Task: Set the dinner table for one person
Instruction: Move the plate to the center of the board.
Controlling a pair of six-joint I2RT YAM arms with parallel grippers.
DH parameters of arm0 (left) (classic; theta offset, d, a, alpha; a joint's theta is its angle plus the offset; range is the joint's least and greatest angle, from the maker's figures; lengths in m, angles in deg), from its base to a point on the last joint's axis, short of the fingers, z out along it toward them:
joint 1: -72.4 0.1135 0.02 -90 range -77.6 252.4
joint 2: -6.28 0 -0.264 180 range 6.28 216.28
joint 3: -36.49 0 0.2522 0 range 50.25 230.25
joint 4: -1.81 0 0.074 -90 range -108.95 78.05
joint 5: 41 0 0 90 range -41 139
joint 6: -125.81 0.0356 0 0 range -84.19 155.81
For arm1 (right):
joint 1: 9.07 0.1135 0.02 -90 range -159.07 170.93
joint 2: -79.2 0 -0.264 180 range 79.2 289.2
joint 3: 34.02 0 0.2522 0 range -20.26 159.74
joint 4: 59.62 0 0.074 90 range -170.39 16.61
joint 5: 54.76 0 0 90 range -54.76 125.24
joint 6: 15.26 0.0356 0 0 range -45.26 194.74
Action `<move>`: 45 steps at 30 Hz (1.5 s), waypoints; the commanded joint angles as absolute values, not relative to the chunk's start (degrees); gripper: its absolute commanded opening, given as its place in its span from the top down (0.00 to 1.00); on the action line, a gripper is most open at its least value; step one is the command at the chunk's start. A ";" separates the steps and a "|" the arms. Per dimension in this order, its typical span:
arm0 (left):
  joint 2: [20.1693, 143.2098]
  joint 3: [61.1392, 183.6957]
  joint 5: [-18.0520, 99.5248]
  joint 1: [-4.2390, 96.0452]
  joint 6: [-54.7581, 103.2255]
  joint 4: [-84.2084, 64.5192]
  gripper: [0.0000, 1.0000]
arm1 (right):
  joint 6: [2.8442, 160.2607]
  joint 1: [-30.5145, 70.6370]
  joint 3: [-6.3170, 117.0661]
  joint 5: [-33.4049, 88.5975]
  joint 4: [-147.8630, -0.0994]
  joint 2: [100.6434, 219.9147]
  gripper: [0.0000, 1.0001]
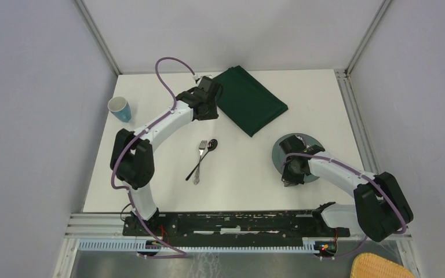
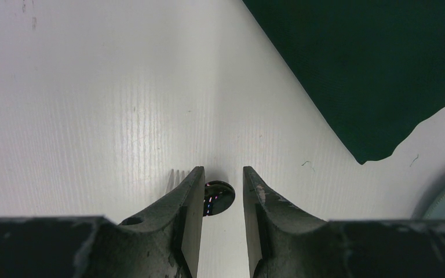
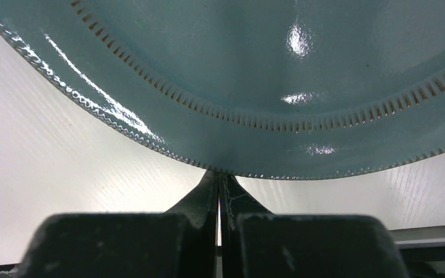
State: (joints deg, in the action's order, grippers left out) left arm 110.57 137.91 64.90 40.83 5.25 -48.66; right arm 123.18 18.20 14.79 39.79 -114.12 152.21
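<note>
Top external view shows the big flat white dinner table (image 1: 255, 174) under both arms, not set yet: the shiny teal round plate (image 3: 237, 69) sits by its right edge at the closed right gripper (image 3: 218, 176), left gripper (image 2: 223, 171) apart and empty.

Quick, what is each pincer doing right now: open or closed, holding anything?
Left pincer: open, holding nothing.
Right pincer: closed, tips at the rim of the teal plate; a grip cannot be told.
</note>
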 commanded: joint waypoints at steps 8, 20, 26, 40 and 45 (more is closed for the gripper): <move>109.38 137.88 63.88 41.13 7.78 -47.54 0.63 | 124.44 17.90 20.99 46.83 -107.44 157.65 1.00; 109.99 137.83 63.48 41.20 7.86 -47.41 0.63 | 120.11 9.64 21.98 44.74 -105.91 159.04 1.00; 110.73 138.72 63.33 41.19 7.78 -47.43 0.63 | 117.90 5.44 23.36 43.71 -105.73 160.75 1.00; 111.15 139.24 63.94 41.26 8.22 -47.51 0.63 | 116.18 -0.28 29.02 43.23 -104.14 169.37 1.00; 111.11 139.53 63.97 41.22 8.30 -47.74 0.63 | 115.88 -3.13 30.69 42.78 -103.61 171.57 1.00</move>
